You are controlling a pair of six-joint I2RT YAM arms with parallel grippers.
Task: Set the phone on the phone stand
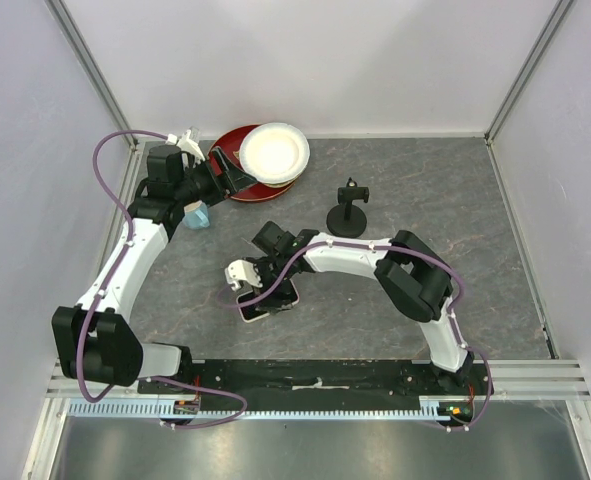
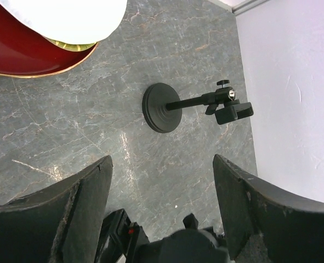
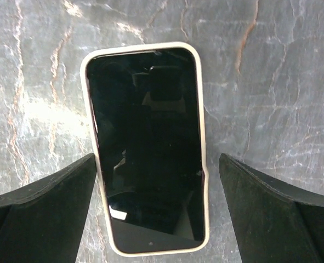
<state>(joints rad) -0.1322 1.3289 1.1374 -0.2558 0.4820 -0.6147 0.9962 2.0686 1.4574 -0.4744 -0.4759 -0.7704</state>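
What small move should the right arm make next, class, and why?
Probably lower the right pincer and close on the phone: it lies flat between the open jaws, not yet gripped, and the stand is empty.

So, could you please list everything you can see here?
phone: one, black screen with cream rim, flat on the table.
phone stand: one, black, upright, right of centre, empty.
red plate: one, red, far left.
white plate: one, white, stacked over the red plate.
small object: one, light blue, left side, nearer than the plates.
table: one, grey marbled.
left tool: one, black, open, by the plates.
right tool: one, black, open, over the phone.
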